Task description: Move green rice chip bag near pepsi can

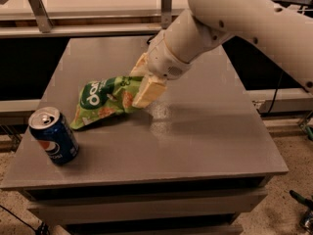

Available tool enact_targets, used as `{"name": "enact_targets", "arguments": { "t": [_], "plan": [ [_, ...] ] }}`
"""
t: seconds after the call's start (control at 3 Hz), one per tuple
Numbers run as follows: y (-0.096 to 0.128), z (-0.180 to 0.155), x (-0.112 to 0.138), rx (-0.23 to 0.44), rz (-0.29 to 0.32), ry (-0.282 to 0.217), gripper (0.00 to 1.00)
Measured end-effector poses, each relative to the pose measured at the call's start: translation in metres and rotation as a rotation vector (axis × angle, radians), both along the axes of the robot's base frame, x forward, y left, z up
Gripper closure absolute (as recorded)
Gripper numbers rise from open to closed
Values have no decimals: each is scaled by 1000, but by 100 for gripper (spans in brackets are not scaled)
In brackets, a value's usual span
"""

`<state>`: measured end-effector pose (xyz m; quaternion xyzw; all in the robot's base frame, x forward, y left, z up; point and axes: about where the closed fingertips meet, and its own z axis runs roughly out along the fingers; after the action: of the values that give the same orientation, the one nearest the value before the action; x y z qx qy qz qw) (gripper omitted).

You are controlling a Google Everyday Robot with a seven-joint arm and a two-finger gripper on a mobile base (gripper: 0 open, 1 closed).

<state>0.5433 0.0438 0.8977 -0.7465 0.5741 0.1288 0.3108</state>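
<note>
The green rice chip bag is a light-green pouch with a dark-green round logo and orange chip pictures. It lies at the table's middle left, its right end raised. My gripper is opening at that right end, its cream fingers letting go of the bag. The pepsi can, blue with a silver top, stands upright at the table's front left corner. The bag's lower left tip is a short gap from the can.
The grey table has its front edge near the can and its right edge by a drop to the floor. A metal rail and posts run behind the table. My white arm reaches in from the upper right.
</note>
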Motion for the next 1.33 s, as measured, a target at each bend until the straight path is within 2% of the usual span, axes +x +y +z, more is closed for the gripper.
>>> {"name": "enact_targets", "arguments": {
  "t": [0.33, 1.0, 1.33],
  "plan": [
    [-1, -5, -32, 64, 99, 7, 58],
    [0, -1, -34, 65, 117, -11, 12],
    [2, -1, -36, 63, 120, -12, 0]
  ]
}}
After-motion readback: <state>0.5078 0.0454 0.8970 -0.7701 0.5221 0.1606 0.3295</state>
